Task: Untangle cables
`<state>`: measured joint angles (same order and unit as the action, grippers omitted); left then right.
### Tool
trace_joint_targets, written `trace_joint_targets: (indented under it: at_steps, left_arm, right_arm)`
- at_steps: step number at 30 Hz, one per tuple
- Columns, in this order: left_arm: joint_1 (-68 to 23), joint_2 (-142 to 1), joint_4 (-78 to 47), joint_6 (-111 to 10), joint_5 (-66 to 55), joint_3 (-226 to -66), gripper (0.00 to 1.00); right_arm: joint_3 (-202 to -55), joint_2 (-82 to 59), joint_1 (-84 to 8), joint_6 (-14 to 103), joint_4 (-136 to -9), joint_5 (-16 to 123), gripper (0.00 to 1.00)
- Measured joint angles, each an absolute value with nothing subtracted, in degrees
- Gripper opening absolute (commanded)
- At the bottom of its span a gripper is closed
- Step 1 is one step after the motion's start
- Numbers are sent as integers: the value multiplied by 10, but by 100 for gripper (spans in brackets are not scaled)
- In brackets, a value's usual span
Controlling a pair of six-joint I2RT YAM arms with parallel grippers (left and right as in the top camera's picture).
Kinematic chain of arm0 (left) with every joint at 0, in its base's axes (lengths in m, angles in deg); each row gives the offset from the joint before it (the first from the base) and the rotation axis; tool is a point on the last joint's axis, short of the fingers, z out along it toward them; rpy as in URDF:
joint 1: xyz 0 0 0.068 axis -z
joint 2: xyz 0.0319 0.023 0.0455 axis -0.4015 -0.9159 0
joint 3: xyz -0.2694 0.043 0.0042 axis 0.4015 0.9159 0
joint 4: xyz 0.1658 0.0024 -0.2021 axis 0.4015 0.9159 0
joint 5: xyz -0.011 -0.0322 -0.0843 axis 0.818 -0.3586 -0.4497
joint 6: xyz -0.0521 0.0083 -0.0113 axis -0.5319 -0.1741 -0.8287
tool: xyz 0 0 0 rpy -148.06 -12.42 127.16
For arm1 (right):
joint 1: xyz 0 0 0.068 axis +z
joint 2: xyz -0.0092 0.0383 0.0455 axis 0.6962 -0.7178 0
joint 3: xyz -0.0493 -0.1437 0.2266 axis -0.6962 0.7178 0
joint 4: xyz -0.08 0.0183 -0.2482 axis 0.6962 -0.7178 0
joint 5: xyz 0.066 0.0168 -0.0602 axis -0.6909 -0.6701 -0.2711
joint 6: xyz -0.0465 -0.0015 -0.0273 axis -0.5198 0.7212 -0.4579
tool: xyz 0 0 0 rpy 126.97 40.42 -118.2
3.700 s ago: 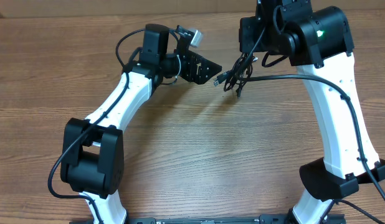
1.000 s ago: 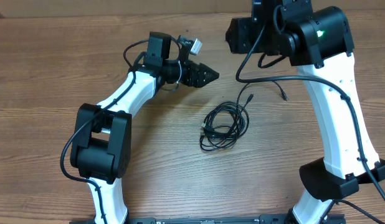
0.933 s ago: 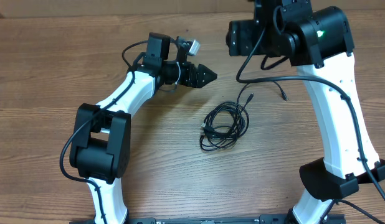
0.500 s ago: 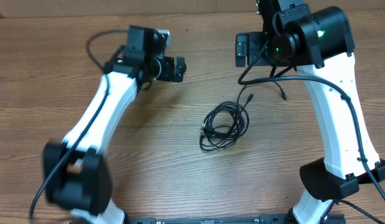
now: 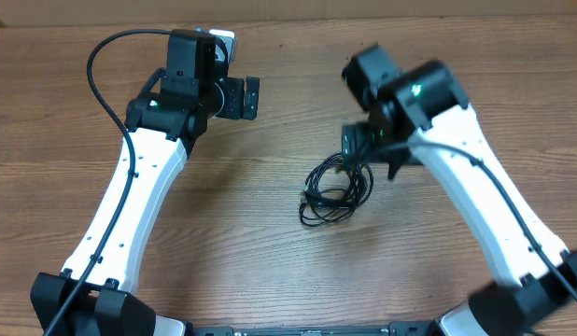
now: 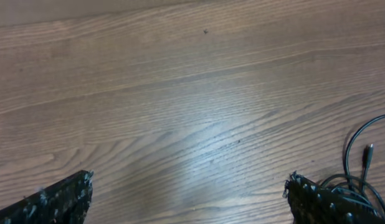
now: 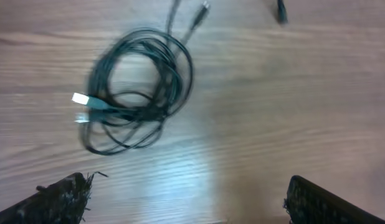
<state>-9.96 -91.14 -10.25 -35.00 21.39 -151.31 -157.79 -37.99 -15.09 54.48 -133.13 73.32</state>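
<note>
We see the cables (image 5: 333, 191) lying in one loose, overlapping coil on the wooden table (image 5: 270, 261), a little right of the middle. In the right wrist view the loops cross one another, a silver plug (image 7: 80, 98) pokes out on the coil's left side, and two thin ends run off toward the far edge. A separate dark plug (image 7: 280, 11) lies apart from the coil at the top of that view, though we cannot tell what it belongs to.

The right gripper (image 7: 189, 180) hangs above the table with its fingers spread wide and nothing between them, and the coil lies beyond its left finger. From overhead this arm is blurred and sits over the far edge of the coil.

The left gripper (image 6: 189, 180) is at the far left, well apart from the coil. Its fingers also stand wide open over bare wood, and only the coil's edge shows beside its right finger (image 6: 323, 202)
</note>
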Motion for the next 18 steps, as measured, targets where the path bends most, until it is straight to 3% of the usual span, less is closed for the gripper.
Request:
trace_joint_targets:
  at_steps: [11, 18]
  left_arm:
    - [-100, -911, -98, -349, 218, -1513, 100]
    - [-99, -911, -91, -347, 218, -1513, 100]
  right_arm:
    - [-1209, -57, -126, 580, -1047, 681, 100]
    - [-1040, -68, -126, 585, -871, 640, 100]
